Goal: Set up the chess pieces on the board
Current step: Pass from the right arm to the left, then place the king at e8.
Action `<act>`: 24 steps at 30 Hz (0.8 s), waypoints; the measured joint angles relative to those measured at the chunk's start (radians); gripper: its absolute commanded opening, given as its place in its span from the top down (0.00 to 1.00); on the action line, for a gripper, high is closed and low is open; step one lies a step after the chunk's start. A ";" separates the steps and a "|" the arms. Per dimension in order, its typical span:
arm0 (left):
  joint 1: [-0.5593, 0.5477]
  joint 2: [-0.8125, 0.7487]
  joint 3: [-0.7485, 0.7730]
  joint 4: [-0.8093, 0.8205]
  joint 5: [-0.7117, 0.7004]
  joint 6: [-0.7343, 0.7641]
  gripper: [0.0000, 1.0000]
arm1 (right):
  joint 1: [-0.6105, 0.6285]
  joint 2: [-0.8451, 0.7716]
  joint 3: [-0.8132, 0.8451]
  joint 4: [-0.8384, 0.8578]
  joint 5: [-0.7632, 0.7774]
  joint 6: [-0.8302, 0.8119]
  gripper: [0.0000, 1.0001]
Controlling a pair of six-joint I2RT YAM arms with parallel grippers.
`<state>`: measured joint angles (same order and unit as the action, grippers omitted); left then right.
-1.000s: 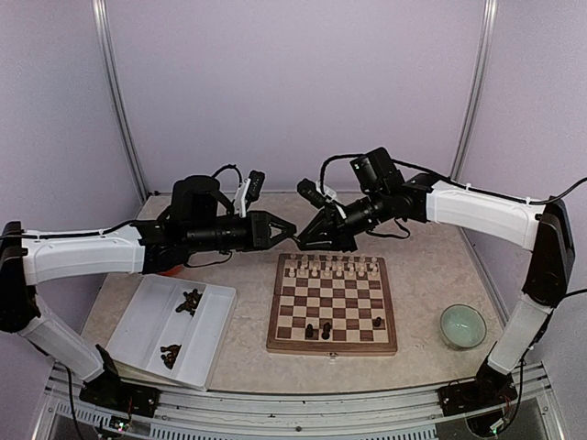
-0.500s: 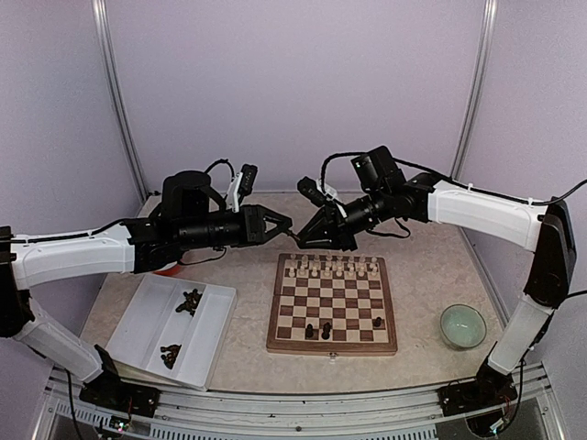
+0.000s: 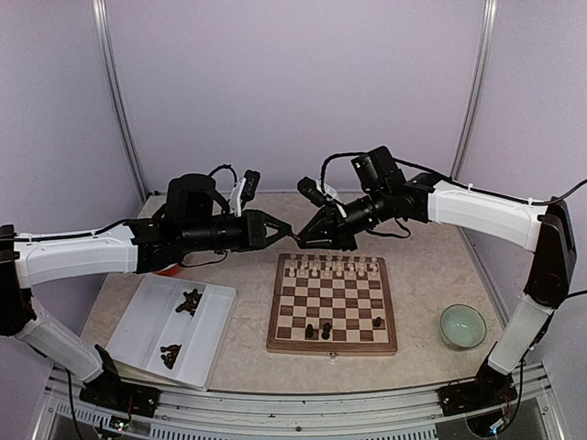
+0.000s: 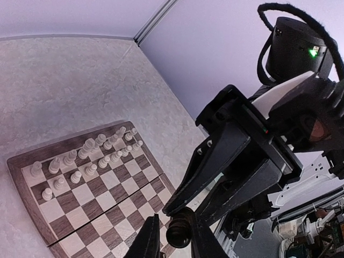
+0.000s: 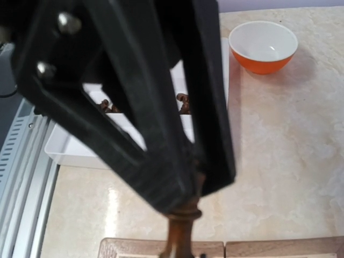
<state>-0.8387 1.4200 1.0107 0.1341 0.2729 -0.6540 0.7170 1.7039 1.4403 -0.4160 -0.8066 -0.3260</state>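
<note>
- Progress looks early on the square wooden chessboard [image 3: 348, 302] with dark brown and cream squares, which lies at the middle of the table. We count only three tiny dark brown chess pieces [image 3: 326, 328] standing on its near rows.
- The cream-white chess figures [image 3: 332, 268] already fill the two far rows.
- Most of the dark set lies in two heaps in the white divided plastic tray [image 3: 138, 325], near and left of the board. We judge that the bulk of the job is left.
- One more dark turned piece [image 4: 180, 232] is in the air beyond the board's far left corner, where the two claws meet.
- The right gripper [image 5: 181, 201] has its fingers drawn together on the top of that piece, which hangs below the tips in its own wrist view.
- The left gripper [image 4: 173, 244] has its fingertips narrowly apart on either side of the same piece. We cannot tell whether they press it or only flank it. It reads to us as a hand-over.
- Both arms are stretched inward with their forearms roughly level. The left comes from the left and the right from the right, with its wrist angled down towards the meeting point.
- A pale green bowl [image 3: 462, 325] sits to the right of the board. An orange bowl with a white inside [image 5: 263, 45] sits on the table beyond the tray.
</note>
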 measured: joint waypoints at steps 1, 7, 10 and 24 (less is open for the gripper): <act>0.000 0.004 0.000 -0.003 0.001 0.000 0.83 | 0.000 0.000 0.000 0.000 0.001 0.002 1.00; -0.009 0.040 0.050 -0.047 -0.005 0.023 0.88 | -0.010 -0.001 -0.002 -0.011 0.016 -0.011 0.61; -0.036 0.073 0.120 -0.118 -0.016 0.069 0.88 | -0.034 -0.026 -0.033 -0.027 0.024 -0.045 0.50; -0.245 0.361 0.508 -0.547 -0.084 0.415 0.90 | -0.478 -0.423 -0.530 0.026 0.080 -0.141 0.46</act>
<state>-1.0836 1.7813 1.5188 -0.4129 0.1894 -0.2390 0.2394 1.2812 0.9104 -0.3901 -0.7265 -0.4667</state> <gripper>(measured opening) 0.126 0.542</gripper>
